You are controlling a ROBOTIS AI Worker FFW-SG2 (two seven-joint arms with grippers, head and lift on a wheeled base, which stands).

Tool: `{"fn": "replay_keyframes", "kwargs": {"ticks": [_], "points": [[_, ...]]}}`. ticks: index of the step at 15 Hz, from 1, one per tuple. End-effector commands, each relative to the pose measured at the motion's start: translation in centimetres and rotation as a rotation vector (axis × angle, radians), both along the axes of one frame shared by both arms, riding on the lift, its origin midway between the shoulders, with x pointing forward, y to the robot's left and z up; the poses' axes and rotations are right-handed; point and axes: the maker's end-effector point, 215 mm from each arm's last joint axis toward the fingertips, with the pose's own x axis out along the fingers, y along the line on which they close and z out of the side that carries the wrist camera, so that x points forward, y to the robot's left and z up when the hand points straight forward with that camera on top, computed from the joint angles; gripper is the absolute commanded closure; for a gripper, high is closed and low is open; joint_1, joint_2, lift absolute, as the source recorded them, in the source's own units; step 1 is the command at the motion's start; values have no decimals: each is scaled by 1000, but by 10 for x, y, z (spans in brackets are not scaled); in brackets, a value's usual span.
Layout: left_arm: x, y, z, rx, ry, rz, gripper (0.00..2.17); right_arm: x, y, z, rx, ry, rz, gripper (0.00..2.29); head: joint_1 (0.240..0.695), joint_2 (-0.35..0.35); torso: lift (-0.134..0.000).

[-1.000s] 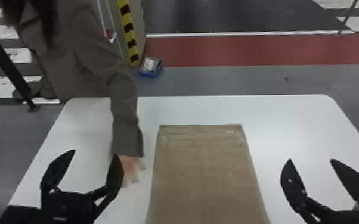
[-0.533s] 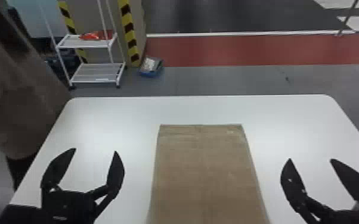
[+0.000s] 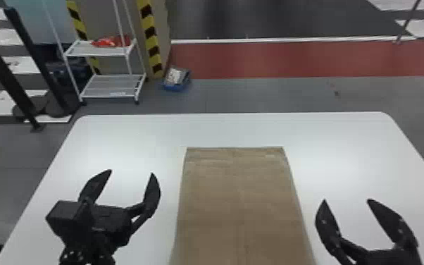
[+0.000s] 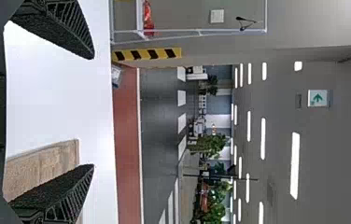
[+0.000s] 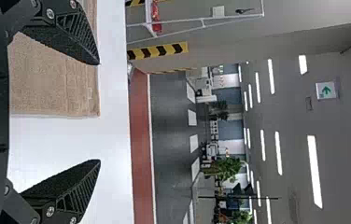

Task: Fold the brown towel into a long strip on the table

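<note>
Looks down on a white table (image 3: pixel 345 141) and finds the brown towel (image 3: pixel 239 204) lying flat on it, stretching from just below the head view's middle to six o'clock, near end cut off by the lower edge. Shows a straight far hem, short of the table's twelve o'clock edge, with faint creases across that end and a faint line running lengthways. Holds the left gripper (image 3: pixel 132 171) at eight o'clock, wide, its two fingers well apart, beside the towel. Holds the right gripper (image 3: pixel 346 200) at four o'clock, also wide, across the towel from the other. Sees one finger of each pass in front of the towel in its own wrist view. Has a white rack (image 3: pixel 109 86) on the floor at ten o'clock and a small blue bin (image 3: pixel 176 86) at eleven.
</note>
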Motion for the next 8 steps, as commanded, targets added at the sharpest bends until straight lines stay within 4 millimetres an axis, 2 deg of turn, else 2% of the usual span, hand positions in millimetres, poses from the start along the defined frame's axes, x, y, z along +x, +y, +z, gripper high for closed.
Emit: {"fn": "replay_keyframes", "kwargs": {"ticks": [1, 3, 5, 6, 8], "points": [[39, -15, -16, -12, 6, -31, 39, 2, 1, -13, -11, 18, 3, 147, 695, 48, -57], [71, -26, -28, -27, 24, -67, 87, 3, 1, -15, -12, 23, 3, 147, 695, 34, -57], [106, -47, -40, -31, 40, -119, 151, 2, 1, -19, -21, 30, 5, 147, 695, 16, -57], [126, -61, -50, -27, 61, -140, 215, 2, 1, -22, -21, 33, 5, 147, 695, -2, -57], [153, -84, -74, -19, 115, -181, 232, 2, 4, -25, -28, 39, 11, 147, 695, -24, -57]]}}
